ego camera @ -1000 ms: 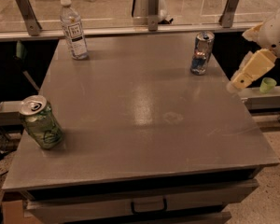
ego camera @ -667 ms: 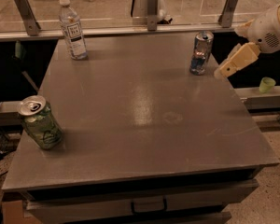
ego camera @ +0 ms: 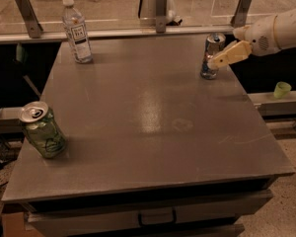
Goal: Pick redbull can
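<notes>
End effector (ego camera: pixel 216 60) at the far right of the tabletop (ego camera: pixel 148 112), lying across the front of the redbull can (ego camera: pixel 213 46); a band of the can's lower right side is covered, its print too small to read. Arm (ego camera: pixel 286 31) runs out past the right edge, rest unseen. Bottle (ego camera: pixel 77 33) label text unreadable. Drawer front (ego camera: pixel 153 216) under the tabletop cut by the lower edge. Small green cup (ego camera: pixel 282 89) off to the right, blurred

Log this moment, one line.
phase: reach | gripper: at redbull can, far right of table | can: upright, on table | green can, bottle: left side, apart
</notes>
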Robot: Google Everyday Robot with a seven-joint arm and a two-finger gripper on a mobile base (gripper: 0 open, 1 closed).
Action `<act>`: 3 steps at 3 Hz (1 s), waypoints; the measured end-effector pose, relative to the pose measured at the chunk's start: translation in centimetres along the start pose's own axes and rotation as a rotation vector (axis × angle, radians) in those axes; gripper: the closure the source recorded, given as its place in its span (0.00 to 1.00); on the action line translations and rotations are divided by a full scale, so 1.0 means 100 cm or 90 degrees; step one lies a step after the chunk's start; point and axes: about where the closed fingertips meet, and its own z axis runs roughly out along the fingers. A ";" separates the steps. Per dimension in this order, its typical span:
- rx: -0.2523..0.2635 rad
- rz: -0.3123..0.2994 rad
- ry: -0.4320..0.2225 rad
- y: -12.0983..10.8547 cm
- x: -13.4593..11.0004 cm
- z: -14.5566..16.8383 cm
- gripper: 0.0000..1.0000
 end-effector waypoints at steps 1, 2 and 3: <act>-0.007 0.033 -0.047 -0.011 0.001 0.023 0.18; -0.029 0.081 -0.090 -0.012 0.007 0.037 0.41; -0.050 0.107 -0.152 -0.010 -0.001 0.035 0.72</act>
